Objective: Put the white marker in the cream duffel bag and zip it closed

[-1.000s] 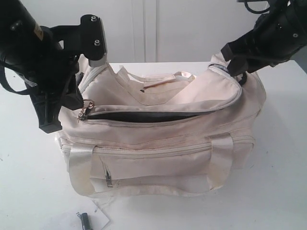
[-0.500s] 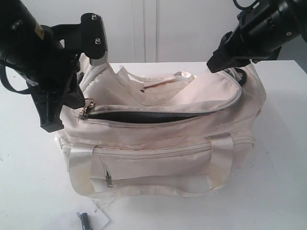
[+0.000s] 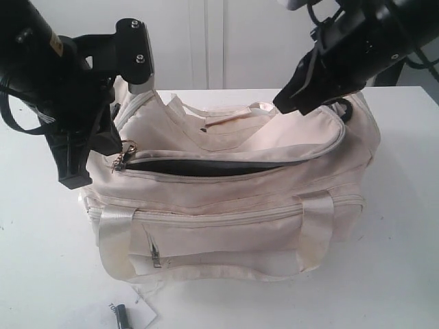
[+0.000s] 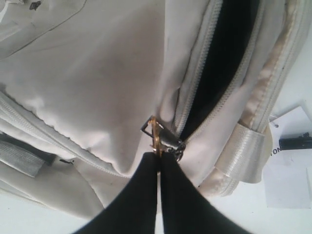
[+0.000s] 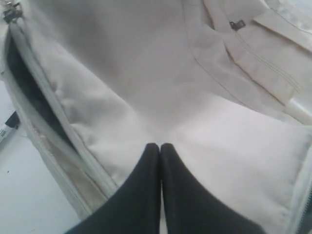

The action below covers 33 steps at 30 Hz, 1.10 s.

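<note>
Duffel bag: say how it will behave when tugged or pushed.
The bag is probably floppy: its flap sags and creases, so the fabric would likely bunch when the left gripper tugs the zip pull. Pushed, it would likely dent or slide, not roll; it sits broad on the table.

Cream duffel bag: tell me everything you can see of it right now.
The bag is a large cream fabric duffel sitting upright on the white table. It has shiny pale strap handles and a small front pocket zip. Its curved main zip gapes open along the front, showing dark lining. The left end effector is shut on the zip pull at one end of the opening. The right end effector, shut, is over the top flap; whether it touches is unclear.
</note>
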Motion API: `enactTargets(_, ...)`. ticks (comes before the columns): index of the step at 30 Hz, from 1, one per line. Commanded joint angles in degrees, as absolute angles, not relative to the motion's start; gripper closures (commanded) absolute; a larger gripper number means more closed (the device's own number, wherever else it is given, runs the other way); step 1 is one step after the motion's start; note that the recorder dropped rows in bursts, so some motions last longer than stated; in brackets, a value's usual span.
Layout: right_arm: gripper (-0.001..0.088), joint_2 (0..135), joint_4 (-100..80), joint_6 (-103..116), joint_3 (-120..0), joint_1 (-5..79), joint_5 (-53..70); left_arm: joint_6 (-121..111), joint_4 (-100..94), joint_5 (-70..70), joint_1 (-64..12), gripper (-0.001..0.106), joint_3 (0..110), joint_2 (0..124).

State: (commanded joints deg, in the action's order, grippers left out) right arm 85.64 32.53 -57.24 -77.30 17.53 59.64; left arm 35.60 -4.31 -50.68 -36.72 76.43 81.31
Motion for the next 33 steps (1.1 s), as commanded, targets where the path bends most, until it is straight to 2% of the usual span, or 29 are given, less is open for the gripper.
enactTargets(5, 0.0866, 85.64, 32.66, -63.13, -73.99, 20.23, 57.98, 35.60, -4.07, -50.66, -36.72, 0.105, 76.43, 81.31)
enactTargets(8, 0.0810, 85.64, 32.78, -64.46, -71.95, 21.84, 55.03, 35.60, -4.09, -50.55, -36.72, 0.105, 76.43, 81.31)
enactTargets(14, 0.0542, 85.64, 35.25, -73.57, -69.50, 25.50, 51.50, 35.60, -3.93, -50.57, -36.72, 0.105, 76.43, 81.31)
enactTargets(19, 0.0404, 85.64, 36.54, -78.46, -67.25, 27.85, 47.69, 35.60, -3.93, -50.57, -36.72, 0.105, 76.43, 81.31)
enactTargets(33, 0.0330, 85.64, 39.16, -80.58, -62.47, 33.71, 36.80, 35.60, -3.45, -50.57, -36.72, 0.105, 76.43, 81.31)
